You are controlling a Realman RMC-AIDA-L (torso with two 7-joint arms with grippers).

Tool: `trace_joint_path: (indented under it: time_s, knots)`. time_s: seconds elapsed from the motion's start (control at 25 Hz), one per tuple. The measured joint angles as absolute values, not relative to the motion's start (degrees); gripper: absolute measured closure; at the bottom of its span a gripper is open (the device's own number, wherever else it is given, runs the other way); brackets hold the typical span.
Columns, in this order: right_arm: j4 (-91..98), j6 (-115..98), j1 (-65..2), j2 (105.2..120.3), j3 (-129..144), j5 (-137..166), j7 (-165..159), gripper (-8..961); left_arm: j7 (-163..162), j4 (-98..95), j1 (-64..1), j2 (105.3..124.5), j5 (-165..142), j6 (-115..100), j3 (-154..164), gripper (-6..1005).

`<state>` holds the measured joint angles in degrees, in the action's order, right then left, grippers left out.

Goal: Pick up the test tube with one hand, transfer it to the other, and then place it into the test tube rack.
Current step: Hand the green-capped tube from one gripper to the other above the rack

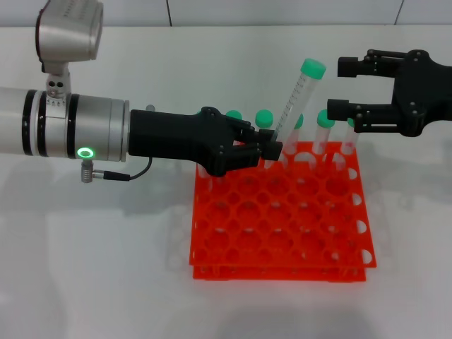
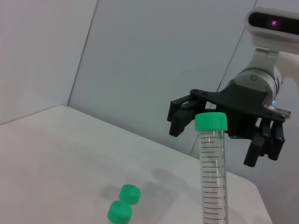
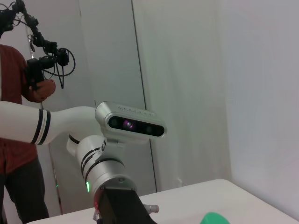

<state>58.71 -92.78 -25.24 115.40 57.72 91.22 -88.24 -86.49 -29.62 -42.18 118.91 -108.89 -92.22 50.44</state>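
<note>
Test tube (image 1: 295,99) observed at centre of the head view, slim, clear, graduated, green cap (image 1: 312,68) uppermost, tilted with cap leaning toward upper right. Clamped near its lower end by the left gripper (image 1: 270,147), black, fingers closed on the tube, reaching in from the left of frame on a silver wrist (image 1: 85,127) with a green glowing ring (image 1: 85,152). Held above the far edge of the test tube rack (image 1: 281,219), bright red-orange, two-tier, grid of round holes, resting on the white table (image 1: 92,240) at lower centre. Several other green-capped tubes (image 1: 264,117) standing upright in the rack's far row, partly hidden behind the left gripper. Right gripper (image 1: 349,88) at upper right of the head view, black, fingers spread apart, one above the other in frame, pointing toward the cap, near it, not touching. Same arrangement confirmed in the left wrist view: tube (image 2: 212,177) upright at lower centre-right, right gripper (image 2: 219,128) behind its cap with fingers apart, silver wrist and a small blue light (image 2: 272,101) visible; two green caps (image 2: 124,203) at lower centre. Right wrist view: left arm's wrist camera (image 3: 133,125) at centre, green cap edge (image 3: 215,218) at bottom edge, person in a red shirt (image 3: 16,121) at far left.
</note>
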Motion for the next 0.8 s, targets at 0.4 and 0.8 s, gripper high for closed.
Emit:
trace_joint_path:
  time_s: [0.4, 0.8]
  knots:
    - [58.43, -92.43, -26.77, 115.57, 58.01, 91.18, -88.28, 221, -86.49, -29.72, -42.33, 118.91, -108.89, -92.01, 50.70, 809]
    - [56.65, -92.00, -27.81, 115.57, 58.10, 89.71, -88.24, 222, -86.20, -30.05, -42.44, 118.51, -108.97, -91.68, 51.06, 809]
